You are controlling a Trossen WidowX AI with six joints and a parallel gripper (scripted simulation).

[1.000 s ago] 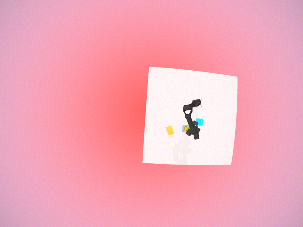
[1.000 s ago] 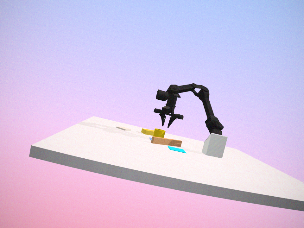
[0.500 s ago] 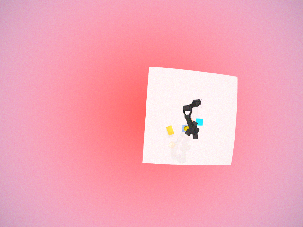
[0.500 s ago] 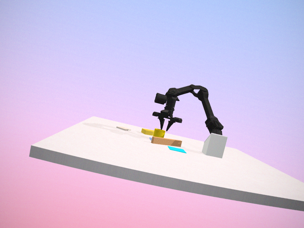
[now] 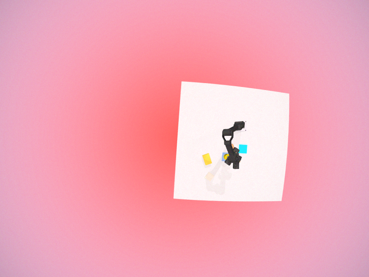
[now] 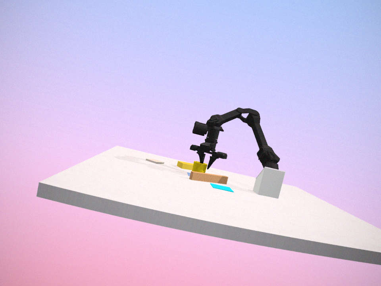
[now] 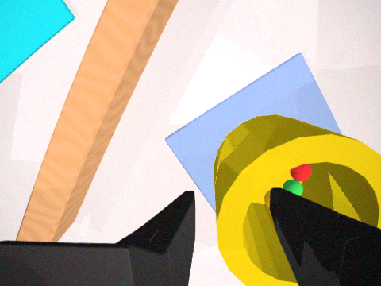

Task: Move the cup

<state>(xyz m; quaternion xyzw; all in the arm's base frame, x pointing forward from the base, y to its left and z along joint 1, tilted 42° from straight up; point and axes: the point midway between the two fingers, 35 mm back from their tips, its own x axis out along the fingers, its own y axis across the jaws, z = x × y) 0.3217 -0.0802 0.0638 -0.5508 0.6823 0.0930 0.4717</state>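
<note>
One white table [image 6: 123,184] | black arm [image 6: 260,135] bent over mid-table, well in from every edge | wooden bar [image 7: 91,119] between cyan pad [image 7: 24,28] and blue pad [image 7: 254,103] | yellow cup [image 7: 234,222] on blue pad | gripper [image 7: 232,191] part-open, straddling cup's wall, gripping nothing | red marble [image 7: 301,171], green marble [image 7: 293,187] inside.

Bare test rig, not a room: white slab bench [image 6: 129,201] floating in a pink-to-blue gradient backdrop, no walls or floor. One black arm [image 6: 258,132] on a grey pedestal block [image 6: 268,186], flat coloured pads [image 6: 221,187] and blocks [image 6: 209,177].
</note>
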